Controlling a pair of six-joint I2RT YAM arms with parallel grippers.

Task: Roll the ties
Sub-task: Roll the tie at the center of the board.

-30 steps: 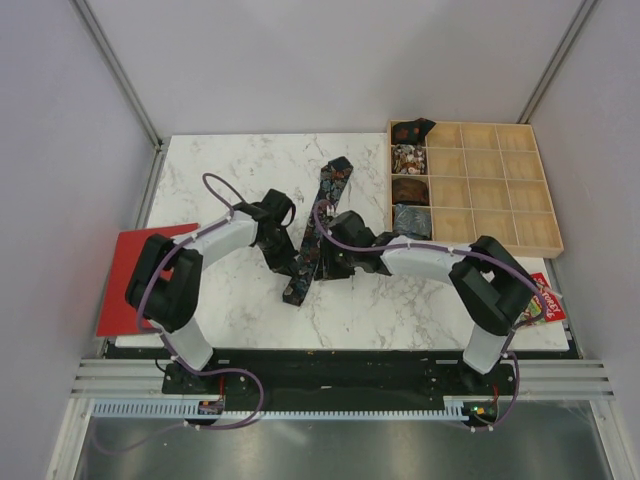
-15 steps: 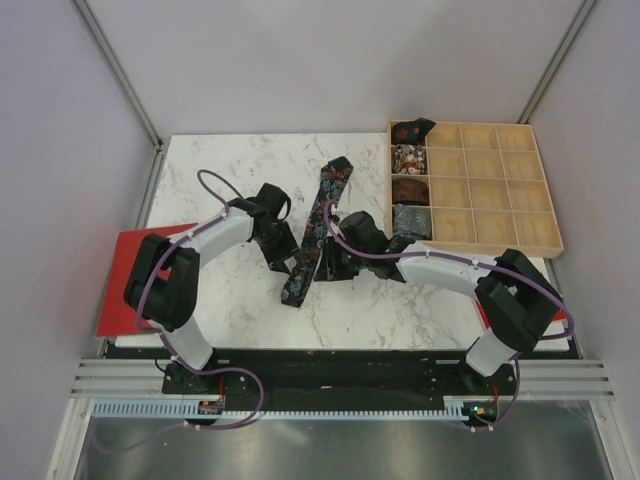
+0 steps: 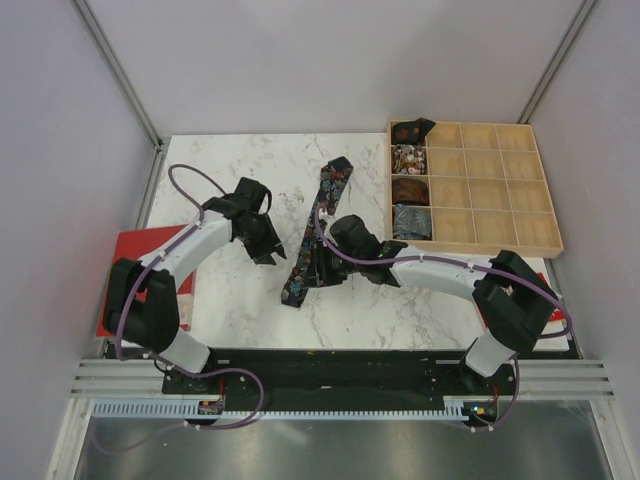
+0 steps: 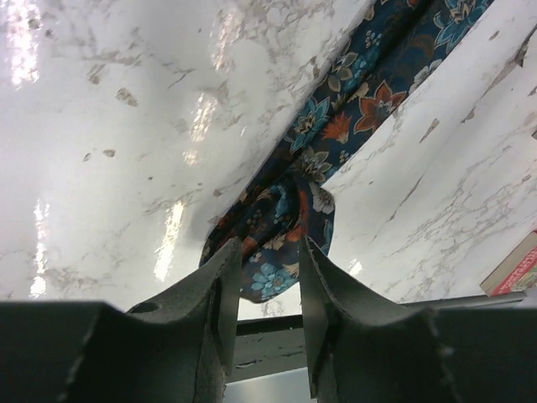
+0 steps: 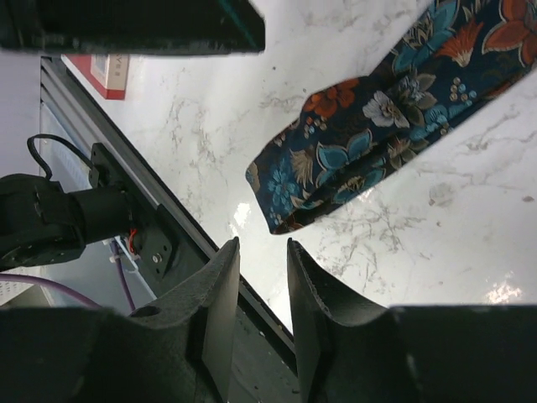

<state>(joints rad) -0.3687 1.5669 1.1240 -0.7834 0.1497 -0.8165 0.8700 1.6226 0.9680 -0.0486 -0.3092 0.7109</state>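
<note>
A long black tie [image 3: 328,190] with red, blue and orange flowers lies diagonally on the marble table [image 3: 220,170]. Its near end is folded over. My left gripper [image 3: 270,250] is open and empty, just left of the tie. In the left wrist view its tips [image 4: 268,248] overlap the tie's bunched near end [image 4: 277,227]. My right gripper [image 3: 314,272] is open and empty, beside the tie's near part on the right. In the right wrist view [image 5: 263,245] the folded end of the tie [image 5: 377,109] lies just beyond the tips.
A wooden compartment tray [image 3: 500,190] stands at the back right, with several rolled ties [image 3: 410,190] in its left column. A flat red booklet [image 3: 135,250] lies at the left table edge. The table's front rail [image 3: 330,355] is close behind both grippers.
My left gripper has drawn back to the left, off the tie. My right gripper has shifted left and nearer, toward the tie's near end. The tie has barely moved.
</note>
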